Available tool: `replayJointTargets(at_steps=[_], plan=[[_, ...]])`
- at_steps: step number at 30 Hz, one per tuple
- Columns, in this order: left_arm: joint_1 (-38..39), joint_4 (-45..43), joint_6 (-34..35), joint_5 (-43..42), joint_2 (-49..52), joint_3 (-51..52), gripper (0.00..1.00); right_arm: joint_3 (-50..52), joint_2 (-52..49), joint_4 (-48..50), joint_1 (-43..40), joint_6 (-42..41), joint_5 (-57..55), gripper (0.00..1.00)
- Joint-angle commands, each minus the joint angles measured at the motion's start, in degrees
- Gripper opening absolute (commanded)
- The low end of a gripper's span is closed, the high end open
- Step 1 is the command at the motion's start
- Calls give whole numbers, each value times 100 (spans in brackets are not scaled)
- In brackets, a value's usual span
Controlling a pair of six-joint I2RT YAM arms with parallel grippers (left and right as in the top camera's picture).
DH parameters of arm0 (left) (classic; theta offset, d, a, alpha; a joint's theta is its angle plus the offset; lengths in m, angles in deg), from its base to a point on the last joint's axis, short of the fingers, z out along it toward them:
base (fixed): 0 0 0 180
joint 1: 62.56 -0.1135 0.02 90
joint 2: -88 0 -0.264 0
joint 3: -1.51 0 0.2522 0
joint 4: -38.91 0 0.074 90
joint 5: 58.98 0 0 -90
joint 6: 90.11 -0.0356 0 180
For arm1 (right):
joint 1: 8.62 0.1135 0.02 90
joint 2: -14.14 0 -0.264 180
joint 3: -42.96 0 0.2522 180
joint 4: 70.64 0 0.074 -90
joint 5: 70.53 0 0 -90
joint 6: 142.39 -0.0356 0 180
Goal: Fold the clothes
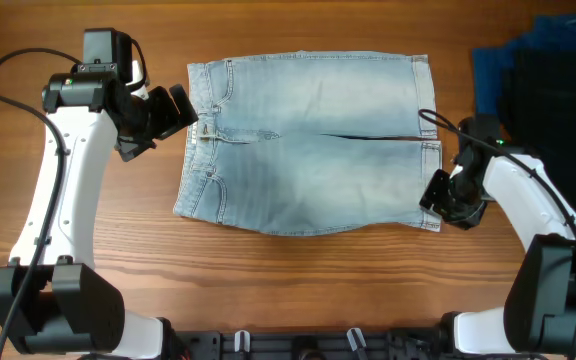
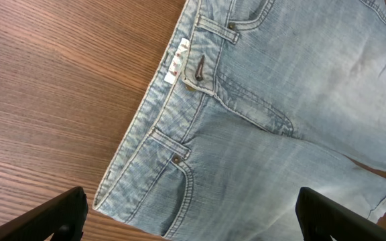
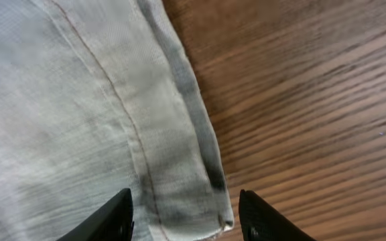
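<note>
The left gripper, wide open and empty, and the right gripper [image 3: 187,217], half open and closing, should pinch the faded light-blue denim shorts [image 1: 308,140] at waistband [image 2: 147,115] and hem [image 3: 191,110], lifting together.

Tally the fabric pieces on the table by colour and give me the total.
Light blue denim shorts: 1
Dark blue cloth: 1
Black garment: 1
Total: 3

A black garment [image 1: 568,90] lies at the wooden table's [image 1: 298,280] far right corner, partly covering a dark blue cloth [image 1: 490,80].
</note>
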Motion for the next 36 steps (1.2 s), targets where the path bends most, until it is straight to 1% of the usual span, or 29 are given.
replayJointTargets(at_steps=[1,2,3,4,5,6,7,10,13,15,18,22,23,24,25,26,27,28,29,30,32,33,34,36], plan=[[48,4,55,-11,39,7,100,98,-15,26,-9,-94,-50,50],[48,4,55,-11,39,7,100,105,-15,24,-9,-94,-50,47],[48,4,52,-11,37,7,100,116,-15,17,-9,-94,-52,40],[48,4,55,-11,39,7,100,120,-15,15,-9,-90,-55,30],[48,4,55,-11,39,7,100,122,-15,20,-9,-81,-59,24],[48,4,55,-11,39,7,100,122,-15,39,-9,-79,-92,12],[48,4,52,-11,39,7,100,122,-15,70,-9,-70,-170,4],[46,4,52,-9,39,7,100,120,-15,35,-24,26,-402,4],[46,4,52,-9,39,7,100,120,-15,-146,-236,-4,-424,4],[48,7,52,-9,39,7,100,120,-15,-286,-487,-275,-699,4],[48,2,52,-9,39,7,100,122,-15,-87,-885,-223,-479,4],[46,2,52,-9,39,7,100,114,-15,232,-944,-92,-363,5],[46,-7,50,-9,39,7,99,81,-15,258,-944,-83,-352,9],[46,-63,48,-11,37,7,97,-39,-11,236,-944,-57,-354,14],[46,-111,50,-13,37,4,91,-177,-9,195,-944,26,-350,19],[48,-179,50,-35,35,4,84,-417,-4,74,-944,118,-352,31],[48,-223,50,-76,37,4,69,-662,-4,-57,-944,214,-328,35],[48,-282,50,-219,37,4,38,-1010,-2,-225,-940,437,-90,43],[48,-308,52,-356,37,4,11,-1322,-2,-334,-940,772,350,45],[66,-337,50,-546,42,4,4,-1565,-2,-374,-933,1102,837,45],[186,-367,31,-748,94,7,4,-1845,-2,-269,-870,1779,1915,43],[271,-389,26,-739,140,7,4,-1843,-2,-76,-800,1998,2396,40],[409,-424,-11,-743,214,9,4,-1829,-24,68,-734,2083,2616,33],[656,-525,-13,-743,389,9,4,-1799,-118,358,-540,2085,2653,22]])
